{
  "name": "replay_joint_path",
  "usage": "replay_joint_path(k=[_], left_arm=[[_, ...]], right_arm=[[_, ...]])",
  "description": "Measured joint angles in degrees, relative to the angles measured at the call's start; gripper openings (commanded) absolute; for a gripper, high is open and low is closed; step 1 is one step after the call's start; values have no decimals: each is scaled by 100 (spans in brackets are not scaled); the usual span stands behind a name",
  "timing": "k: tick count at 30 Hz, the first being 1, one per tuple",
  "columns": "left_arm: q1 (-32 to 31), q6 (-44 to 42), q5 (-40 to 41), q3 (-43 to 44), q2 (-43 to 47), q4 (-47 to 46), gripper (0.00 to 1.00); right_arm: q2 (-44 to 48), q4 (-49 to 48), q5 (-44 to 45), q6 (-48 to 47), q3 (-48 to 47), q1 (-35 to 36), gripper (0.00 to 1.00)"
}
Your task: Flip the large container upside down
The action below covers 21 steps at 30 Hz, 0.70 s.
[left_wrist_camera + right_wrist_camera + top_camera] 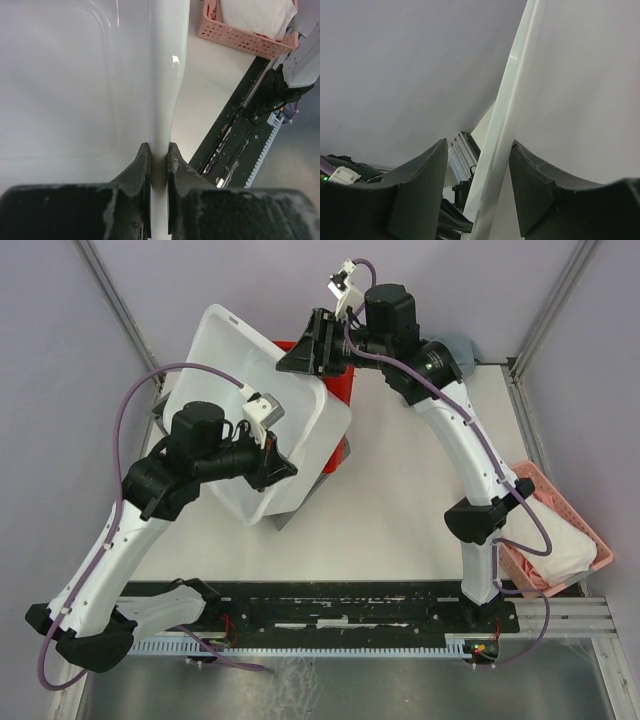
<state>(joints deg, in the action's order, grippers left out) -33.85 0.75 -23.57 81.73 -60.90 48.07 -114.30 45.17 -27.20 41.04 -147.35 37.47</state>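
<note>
While my left gripper [158, 156] is pinched tight on the thin white wall of the large container [240, 380], my right gripper [477, 146] stands partly open astride its far rim, clamping nothing. The container hangs tilted over the left half of the table [400, 510], overlapping a red object [338, 388].

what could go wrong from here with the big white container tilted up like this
1. Only the left tool is clamped on the thin rim of the white container. The right tool straddles the rim with a gap, so the container may slip or swing.
2. The red container lies partly beneath it and could get knocked or block the flip.
</note>
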Motion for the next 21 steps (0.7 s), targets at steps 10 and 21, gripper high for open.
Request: replay_joint_path(k=[10, 21], left_arm=[[0, 0, -9, -17, 0, -2, 3], [-24, -39, 122, -81, -76, 96, 3]], right_arm=[[2, -229, -125, 4, 286, -83, 56], [31, 28, 15, 291, 343, -127, 2]])
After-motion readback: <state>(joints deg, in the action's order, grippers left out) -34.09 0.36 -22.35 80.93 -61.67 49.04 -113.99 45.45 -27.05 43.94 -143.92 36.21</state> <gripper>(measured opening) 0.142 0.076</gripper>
